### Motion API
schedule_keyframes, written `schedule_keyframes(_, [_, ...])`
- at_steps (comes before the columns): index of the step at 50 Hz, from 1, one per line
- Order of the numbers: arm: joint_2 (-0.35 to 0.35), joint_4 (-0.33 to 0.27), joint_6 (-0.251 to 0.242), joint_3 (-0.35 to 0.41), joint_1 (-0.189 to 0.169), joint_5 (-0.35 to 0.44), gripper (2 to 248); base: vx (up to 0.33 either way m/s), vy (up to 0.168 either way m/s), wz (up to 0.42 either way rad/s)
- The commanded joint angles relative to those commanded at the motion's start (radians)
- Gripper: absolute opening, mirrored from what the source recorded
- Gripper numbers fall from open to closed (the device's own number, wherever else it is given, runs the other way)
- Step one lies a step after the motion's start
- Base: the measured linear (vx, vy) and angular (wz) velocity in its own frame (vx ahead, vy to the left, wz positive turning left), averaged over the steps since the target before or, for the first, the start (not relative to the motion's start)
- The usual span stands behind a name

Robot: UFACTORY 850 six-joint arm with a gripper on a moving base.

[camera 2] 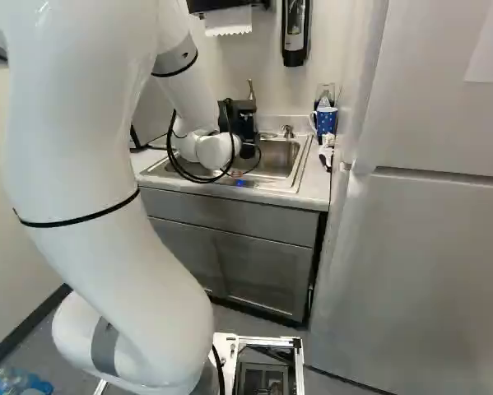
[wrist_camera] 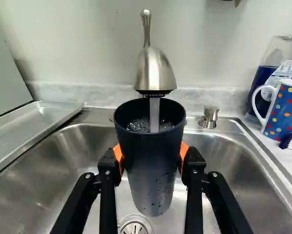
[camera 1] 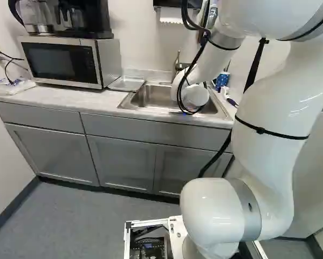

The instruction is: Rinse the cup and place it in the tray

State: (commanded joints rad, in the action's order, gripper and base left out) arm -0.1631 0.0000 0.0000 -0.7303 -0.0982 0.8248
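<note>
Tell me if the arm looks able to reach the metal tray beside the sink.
Probably yes: between the gripper and the tray there seems only the sink's rim. The faucet overhangs the held cup, though, so straight up looks blocked.

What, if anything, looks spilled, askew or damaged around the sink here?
Nothing stands out: the gripper holds the dark cup mouth up, water from the faucet falls inside it, and the metal tray lies beside the sink.

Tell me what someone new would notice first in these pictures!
Probably the big white arm, filling the right side of the left base view. Then the dark cup, held in the claw over the sink, with water pouring into it from the tap.
</note>
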Motion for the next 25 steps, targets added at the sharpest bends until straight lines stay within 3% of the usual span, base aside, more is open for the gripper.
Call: schedule_keyframes(25, [0.006,0.000,0.000,0.007,0.057,0.000,124,0.000,0.000,0.000])
